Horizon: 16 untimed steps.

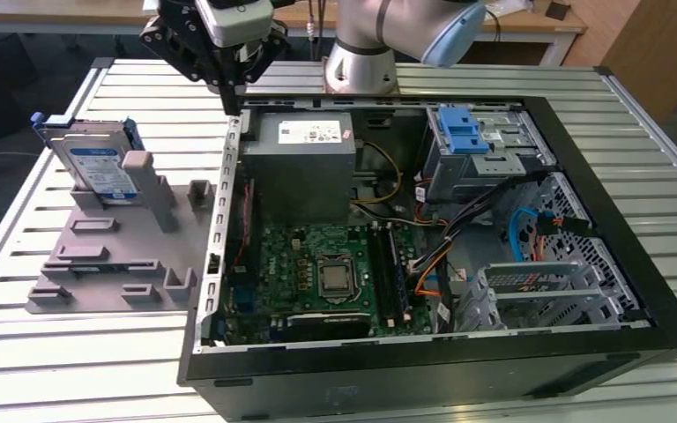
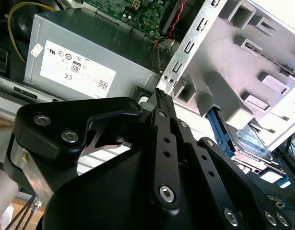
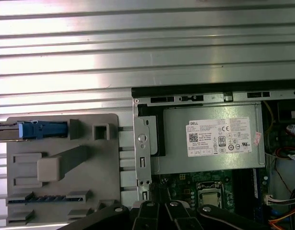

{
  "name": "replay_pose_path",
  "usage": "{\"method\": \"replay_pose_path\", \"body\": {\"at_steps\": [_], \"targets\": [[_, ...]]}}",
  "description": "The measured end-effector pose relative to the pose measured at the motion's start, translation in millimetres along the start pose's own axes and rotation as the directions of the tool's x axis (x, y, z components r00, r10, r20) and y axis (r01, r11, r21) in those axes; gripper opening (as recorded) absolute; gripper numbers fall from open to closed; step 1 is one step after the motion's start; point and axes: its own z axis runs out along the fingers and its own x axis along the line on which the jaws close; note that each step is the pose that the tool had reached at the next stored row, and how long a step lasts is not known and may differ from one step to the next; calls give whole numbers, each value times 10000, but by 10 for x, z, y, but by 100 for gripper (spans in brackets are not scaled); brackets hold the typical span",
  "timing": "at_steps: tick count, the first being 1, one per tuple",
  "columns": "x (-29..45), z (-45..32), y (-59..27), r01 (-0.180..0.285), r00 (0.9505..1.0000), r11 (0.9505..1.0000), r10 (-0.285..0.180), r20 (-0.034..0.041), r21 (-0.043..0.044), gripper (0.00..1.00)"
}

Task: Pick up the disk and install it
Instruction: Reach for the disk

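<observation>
The disk (image 1: 94, 166) stands on its edge in the grey fixture (image 1: 115, 256) on the slatted metal table (image 1: 80, 370), at the exterior view's left and outside the computer case (image 1: 433, 370). Its broad face with the white-and-blue label is turned toward the exterior camera, and the blue carrier frames it along the top. Its long axis appears to go upward with a small tilt, but from this angle I cannot be fully sure. In the first wrist view the disk (image 3: 41, 129) shows as a thin blue strip that runs parallel to the table slats. A grey post of the fixture is just in front of one end of it. The case lies open on its side. Inside it are the grey power supply box (image 1: 303, 159) with a white sticker, the green motherboard (image 1: 315, 260) beside it, the silver drive cage (image 1: 503, 163) with a blue latch in the far corner, and several cables. The gripper (image 1: 237, 88) hangs above the far edge of the case near the power supply box, well apart from the disk. Its fingers are pressed together and there is nothing between them.
</observation>
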Motion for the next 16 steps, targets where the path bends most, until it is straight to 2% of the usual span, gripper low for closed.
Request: {"method": "replay_pose_path", "body": {"at_steps": [9,16], "targets": [[165,-2,0,0,10000,10000,0,0,0,11],[256,-3,-1,0,10000,10000,0,0,0,11]]}}
